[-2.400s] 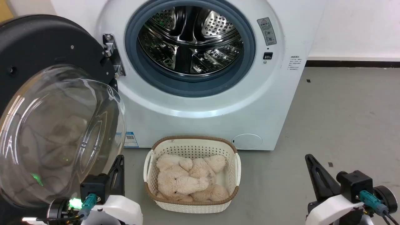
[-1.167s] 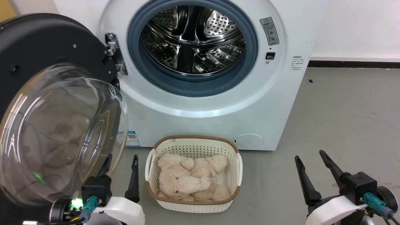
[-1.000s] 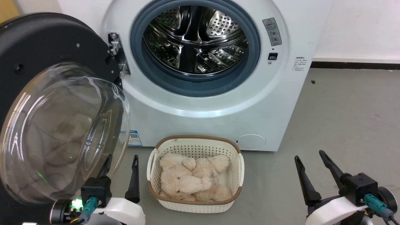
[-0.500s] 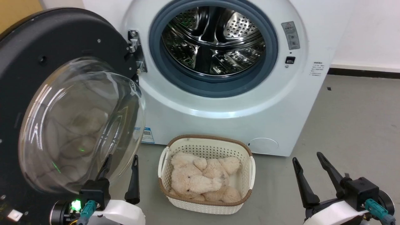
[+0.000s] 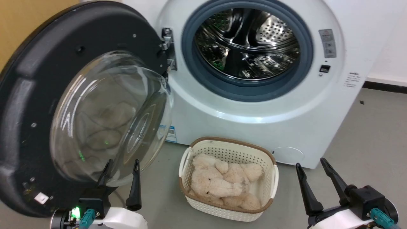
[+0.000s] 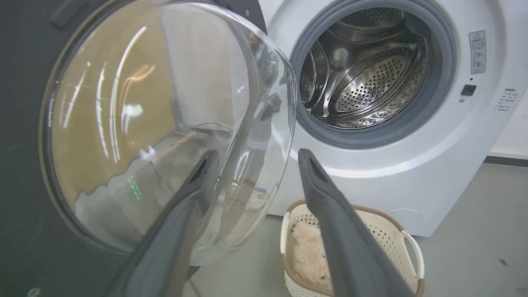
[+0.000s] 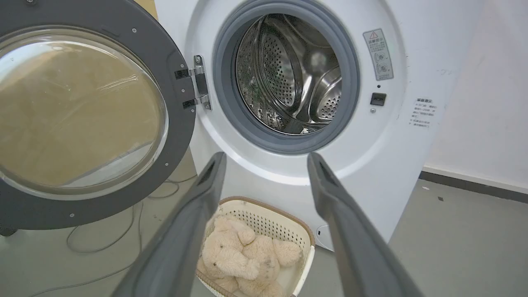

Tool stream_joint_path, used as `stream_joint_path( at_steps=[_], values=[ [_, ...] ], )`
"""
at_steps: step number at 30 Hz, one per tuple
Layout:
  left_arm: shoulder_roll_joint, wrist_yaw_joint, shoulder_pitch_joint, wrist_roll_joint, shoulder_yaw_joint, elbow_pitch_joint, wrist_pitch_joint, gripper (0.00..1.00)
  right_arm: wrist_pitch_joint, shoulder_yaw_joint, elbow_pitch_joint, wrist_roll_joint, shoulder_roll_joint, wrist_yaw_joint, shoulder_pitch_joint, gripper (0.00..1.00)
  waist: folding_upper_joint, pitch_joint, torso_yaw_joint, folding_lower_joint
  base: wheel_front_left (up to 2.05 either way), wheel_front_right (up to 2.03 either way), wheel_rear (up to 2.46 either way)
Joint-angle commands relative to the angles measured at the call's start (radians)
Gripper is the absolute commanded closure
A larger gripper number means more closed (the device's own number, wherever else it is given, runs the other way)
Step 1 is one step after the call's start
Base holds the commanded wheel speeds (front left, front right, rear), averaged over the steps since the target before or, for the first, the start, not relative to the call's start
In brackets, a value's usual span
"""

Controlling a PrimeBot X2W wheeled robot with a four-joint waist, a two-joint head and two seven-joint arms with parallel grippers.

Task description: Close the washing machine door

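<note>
Black washing machine door [image 5: 35, 95] swung wide open at left, both grippers empty.
Door hangs on its hinge left of the white washing machine [image 5: 254, 127], with its glass bowl [image 5: 108, 117] bulging toward the near side and the steel drum [image 5: 248, 44] exposed. Left gripper [image 5: 123, 161] is near left, fingers spread, tips at the bowl's lower edge, contact unclear. Right gripper [image 5: 310, 162] is near right, fingers spread, well apart from the door. Basket [image 5: 229, 144] of plush toys [image 5: 219, 184] sits on the floor between them.

Floor [image 5: 375, 127]: smooth grey, evenly lit. White wall [image 5: 397, 60] at right, dark skirting [image 5: 388, 87] at its base. Tan panel [image 5: 22, 28] upper left. Loose cables [image 7: 107, 247] on floor.
</note>
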State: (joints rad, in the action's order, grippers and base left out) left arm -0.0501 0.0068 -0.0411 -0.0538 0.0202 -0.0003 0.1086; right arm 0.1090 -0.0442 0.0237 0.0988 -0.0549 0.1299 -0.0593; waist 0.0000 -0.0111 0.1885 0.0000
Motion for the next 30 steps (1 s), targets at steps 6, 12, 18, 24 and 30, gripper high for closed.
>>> stream_joint_path(
  at_steps=[6,12,18,24,30],
  values=[
    [0.000,0.002,-0.018,-0.008,-0.003,-0.008,0.022,0.00,0.022,-0.016,0.005,0.023,-0.003,0.000,-0.014,0.00,0.0000,-0.005,0.056,0.0000,0.00,0.00,0.00],
    [0.000,0.008,-0.025,-0.017,-0.007,-0.017,0.035,0.00,0.034,-0.041,0.003,0.037,-0.011,0.000,-0.008,0.00,0.0000,0.001,0.089,0.0000,0.00,0.00,0.00],
    [0.000,0.017,-0.032,-0.025,-0.011,-0.030,0.045,0.00,0.045,-0.060,-0.001,0.050,-0.021,0.000,0.003,0.00,0.0000,0.009,0.116,0.0000,0.00,0.00,0.00],
    [0.000,0.028,-0.043,-0.034,-0.018,-0.046,0.058,0.00,0.057,-0.084,-0.009,0.068,-0.030,0.001,0.017,0.00,0.0000,0.017,0.145,0.0000,0.00,0.00,0.00],
    [0.000,0.037,-0.052,-0.041,-0.022,-0.059,0.070,0.00,0.070,-0.109,-0.016,0.086,-0.039,0.001,0.029,0.00,0.0000,0.021,0.173,0.0000,0.00,0.00,0.00]
  ],
)
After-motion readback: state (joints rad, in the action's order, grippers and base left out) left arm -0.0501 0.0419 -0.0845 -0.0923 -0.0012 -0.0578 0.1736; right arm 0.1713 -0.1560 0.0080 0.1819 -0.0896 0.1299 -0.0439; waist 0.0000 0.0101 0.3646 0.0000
